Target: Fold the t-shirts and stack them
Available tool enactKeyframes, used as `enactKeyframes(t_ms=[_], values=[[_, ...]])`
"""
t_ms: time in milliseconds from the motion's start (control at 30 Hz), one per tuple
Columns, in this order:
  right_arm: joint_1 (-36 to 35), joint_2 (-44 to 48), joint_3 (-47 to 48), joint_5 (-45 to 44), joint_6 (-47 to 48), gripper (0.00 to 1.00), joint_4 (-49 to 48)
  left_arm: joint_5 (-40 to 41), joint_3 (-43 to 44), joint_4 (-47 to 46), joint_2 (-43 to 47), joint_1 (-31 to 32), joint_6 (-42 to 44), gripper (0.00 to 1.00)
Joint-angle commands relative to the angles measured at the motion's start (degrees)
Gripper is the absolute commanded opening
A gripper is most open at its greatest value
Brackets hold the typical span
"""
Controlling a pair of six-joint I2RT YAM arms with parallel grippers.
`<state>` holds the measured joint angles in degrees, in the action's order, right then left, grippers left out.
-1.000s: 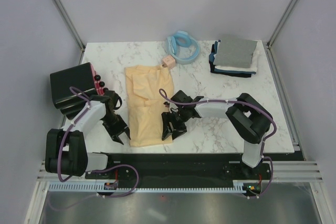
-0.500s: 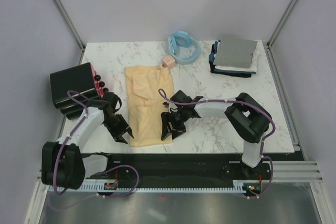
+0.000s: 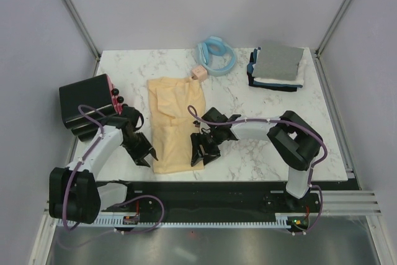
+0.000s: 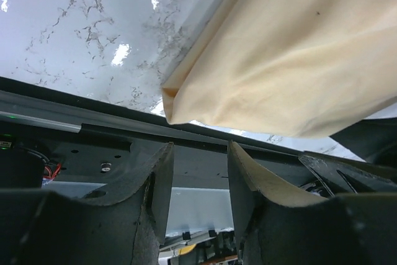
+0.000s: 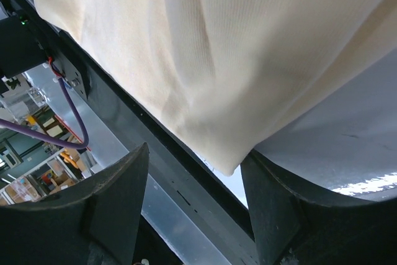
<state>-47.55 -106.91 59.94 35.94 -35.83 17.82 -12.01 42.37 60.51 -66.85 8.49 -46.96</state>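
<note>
Yellow shirt (image 3: pixel 177 122): lies flat in the middle of the counter (image 3: pixel 260 147) as a long narrow strip running from 12 to 6 o'clock. Its near hem sits at the counter's 6 o'clock edge, within reach of both arms.
Left hand (image 3: pixel 144 153): sits low at the shirt's near-left corner, at about 7 o'clock. It is partly open and grips nothing. In its wrist view the corner lies just beyond the fingertips (image 4: pixel 158 172).
Right hand (image 3: pixel 200 153): sits at the near-right corner, at about 5 o'clock. It is partly open and also holds nothing, and its wrist view shows the hem edge over the gap between its fingers (image 5: pixel 118 197).
Why this pose: one hand is at each near corner, which suggests the plan is to pinch the hem at both corners and carry it toward 12 o'clock, halving the strip.
Finished stack (image 3: pixel 277 66): grey, white and dark folded shirts are piled at 1 o'clock, well apart from the yellow one. This is probably where the yellow shirt goes next.
Other items: a blue ring (image 3: pixel 217 55) at 12 o'clock and a black box (image 3: pixel 87 100) at 9 o'clock sit outside the folding path.
Risk: if only one corner is caught, the fold is likely to skew.
</note>
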Motion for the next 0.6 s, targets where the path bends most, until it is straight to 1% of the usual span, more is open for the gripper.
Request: enactKeyframes(t_ms=[0, 200, 267, 467, 567], values=[[-0.17, 1.53, -1.93, -4.83, 0.94, 0.69, 0.81, 1.90, 0.08, -1.80, -3.02, 0.12, -0.41, 0.48], [-0.17, 1.97, -1.94, -4.74, 0.94, 0.69, 0.81, 0.59, -0.97, -1.97, -11.09, 0.12, -1.56, 0.49], [-0.17, 1.88, -1.76, -4.74, 0.94, 0.69, 0.72, 0.06, -0.97, -2.68, -12.33, 0.21, -1.21, 0.48], [-0.26, 0.66, -1.32, -4.13, 1.99, 0.69, 0.72, -0.47, -0.36, -4.70, -9.88, 0.30, 0.72, 0.49], [-0.17, 0.30, -1.14, -4.13, 2.61, 0.69, 0.72, -1.60, -1.50, -4.79, -11.28, 0.30, 1.52, 0.49]])
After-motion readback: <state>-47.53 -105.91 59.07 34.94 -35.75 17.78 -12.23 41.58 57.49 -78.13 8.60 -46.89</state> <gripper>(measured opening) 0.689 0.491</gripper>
